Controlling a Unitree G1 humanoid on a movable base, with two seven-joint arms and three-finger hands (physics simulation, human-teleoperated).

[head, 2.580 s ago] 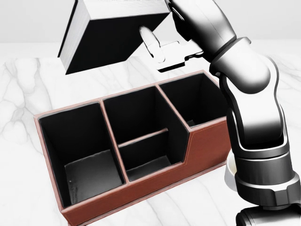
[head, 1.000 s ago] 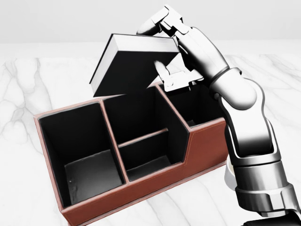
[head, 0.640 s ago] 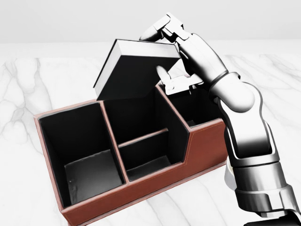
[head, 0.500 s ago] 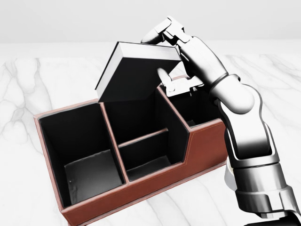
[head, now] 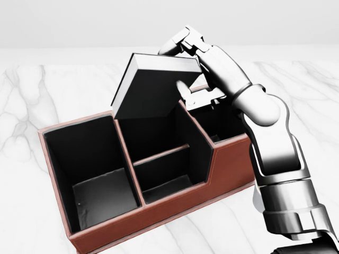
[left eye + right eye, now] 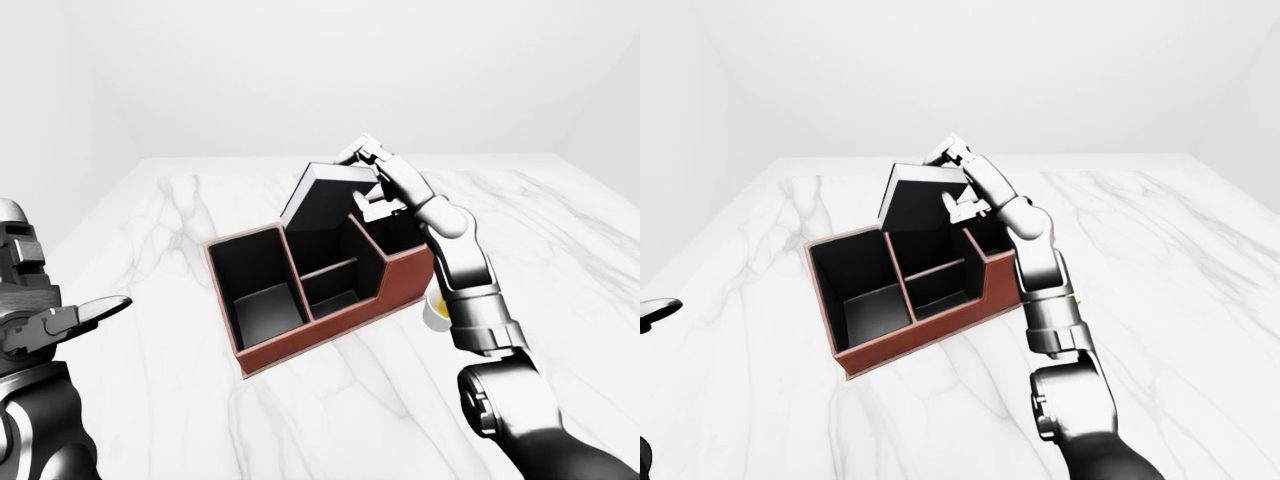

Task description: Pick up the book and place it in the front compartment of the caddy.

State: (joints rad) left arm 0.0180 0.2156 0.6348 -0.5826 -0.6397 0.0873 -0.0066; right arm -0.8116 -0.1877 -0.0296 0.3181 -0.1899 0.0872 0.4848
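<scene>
step: I'm in the placing phase, book [image 5: 151, 87] carried and over the caddy [image 5: 222, 164], not yet inside
right hand: right hand [image 5: 192, 69] clamps the book at its upper right corner, thumb on the dark cover, other fingers over the top edge
book: tilted, lower edge dipping at the rim of the caddy's middle section, upper half; touching the rim or not, I can't tell
caddy: brown, on the marble table [image 5: 21, 106]; middle section split by a low divider [image 5: 160, 154], the pocket behind it looks like my target, a guess
left hand: left hand [image 6: 70, 318] well off the caddy's left side, fingers spread, holding nothing
next: I judge I need to bring the book toward the caddy's near wall, stand it upright, then lower and let go
</scene>
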